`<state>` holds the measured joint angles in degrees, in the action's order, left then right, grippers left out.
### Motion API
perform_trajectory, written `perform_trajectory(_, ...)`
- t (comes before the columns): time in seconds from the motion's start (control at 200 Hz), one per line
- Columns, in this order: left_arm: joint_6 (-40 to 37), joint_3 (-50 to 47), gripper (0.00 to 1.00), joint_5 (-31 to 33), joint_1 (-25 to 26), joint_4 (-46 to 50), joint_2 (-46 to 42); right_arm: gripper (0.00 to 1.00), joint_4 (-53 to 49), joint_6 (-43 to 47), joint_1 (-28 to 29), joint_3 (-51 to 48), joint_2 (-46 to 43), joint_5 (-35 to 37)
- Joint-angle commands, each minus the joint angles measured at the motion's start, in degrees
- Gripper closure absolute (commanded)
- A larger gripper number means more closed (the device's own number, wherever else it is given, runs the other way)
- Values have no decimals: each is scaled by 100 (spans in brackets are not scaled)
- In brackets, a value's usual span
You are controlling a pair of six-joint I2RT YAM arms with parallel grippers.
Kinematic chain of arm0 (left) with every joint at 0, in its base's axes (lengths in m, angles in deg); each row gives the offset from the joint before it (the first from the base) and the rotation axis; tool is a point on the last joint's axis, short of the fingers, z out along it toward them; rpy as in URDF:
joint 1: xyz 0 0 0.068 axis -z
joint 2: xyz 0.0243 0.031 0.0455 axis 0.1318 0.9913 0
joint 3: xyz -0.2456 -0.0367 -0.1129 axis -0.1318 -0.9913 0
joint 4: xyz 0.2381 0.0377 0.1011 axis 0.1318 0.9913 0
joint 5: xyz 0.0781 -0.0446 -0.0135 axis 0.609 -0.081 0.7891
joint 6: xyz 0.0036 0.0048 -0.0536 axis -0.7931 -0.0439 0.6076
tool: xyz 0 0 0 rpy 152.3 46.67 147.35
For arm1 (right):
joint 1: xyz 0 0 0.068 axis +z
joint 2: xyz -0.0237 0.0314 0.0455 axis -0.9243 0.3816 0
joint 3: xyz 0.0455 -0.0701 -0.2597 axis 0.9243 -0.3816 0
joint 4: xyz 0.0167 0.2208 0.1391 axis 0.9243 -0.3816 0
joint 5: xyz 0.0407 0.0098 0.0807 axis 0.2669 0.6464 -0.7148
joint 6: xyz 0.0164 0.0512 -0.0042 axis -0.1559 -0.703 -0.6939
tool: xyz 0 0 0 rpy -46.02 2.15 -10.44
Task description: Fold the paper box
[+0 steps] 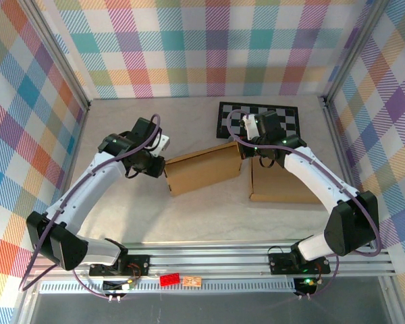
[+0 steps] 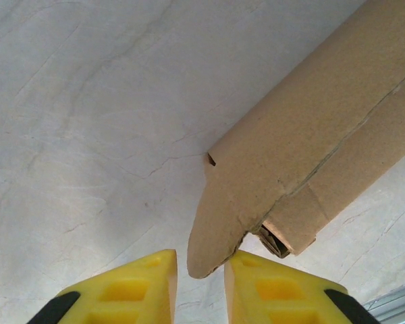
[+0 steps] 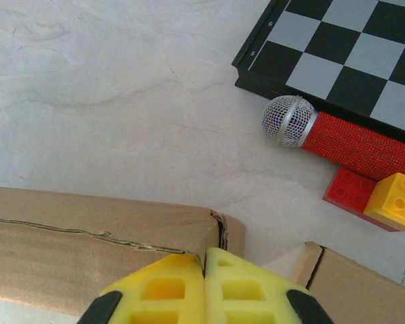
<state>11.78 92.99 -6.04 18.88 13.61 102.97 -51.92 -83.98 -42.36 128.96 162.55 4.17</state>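
Cardboard paper box [image 1: 204, 169] sits mid-table, with one panel standing up between my two arms. My right gripper [image 3: 204, 256] is clenched tight on that panel's top edge, near its right corner. My left gripper [image 2: 200, 260] is spread apart, with the tip of the rounded flap at the box's left end poking between the fingers. A chessboard [image 3: 337, 47] and a red microphone [image 3: 337, 138] lie far right.

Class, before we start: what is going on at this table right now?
Two robot arms are partway through folding a cardboard box. The right gripper is shut on the top edge of a raised panel, at its right end. The left gripper is at the panel's left end, fingers apart around a flap tip. A chessboard, a microphone and toy bricks lie behind, untouched.
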Motion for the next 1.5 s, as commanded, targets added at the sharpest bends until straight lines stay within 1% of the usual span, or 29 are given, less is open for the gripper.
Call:
perform_trajectory(0.0, 88, 160, 79, -86, -54, 84, 57, 100, -418, -51, 54, 11, 172, 18)
perform_trajectory(0.145, 152, 196, 82, -145, -54, 131, 132, 100, -413, -60, 54, 7, 180, 24)
perform_trajectory(0.335, 300, 259, 90, -195, -55, 161, 220, 100, -396, -94, 63, 14, 183, 24)
perform_trajectory(0.43, 408, 343, 91, -259, -54, 213, 305, 100, -379, -121, 71, 3, 181, 35)
perform_trajectory(0.53, 564, 442, 97, -359, -53, 306, 403, 100, -378, -139, 102, -11, 181, 60)
perform_trajectory(0.635, 780, 563, 100, -436, -53, 427, 517, 100, -368, -161, 154, -13, 181, 111)
perform_trajectory(0.825, 1334, 893, 100, -626, -77, 788, 757, 100, -300, -209, 221, -104, 164, 238)
perform_trajectory(0.98, 1915, 1000, 100, -1116, -281, 893, 848, 100, -273, -202, 230, -142, 155, 296)
perform_trajectory(1.13, 2318, 983, 100, -1582, -429, 771, 899, 100, -264, -218, 229, -151, 157, 296)
perform_trajectory(1.35, 2720, 1055, 100, -1783, -452, 692, 971, 100, -272, -208, 230, -139, 181, 279)
perform_trajectory(1.495, 2903, 969, 100, -1741, -451, 565, 930, 100, -292, -218, 230, -79, 216, 265)
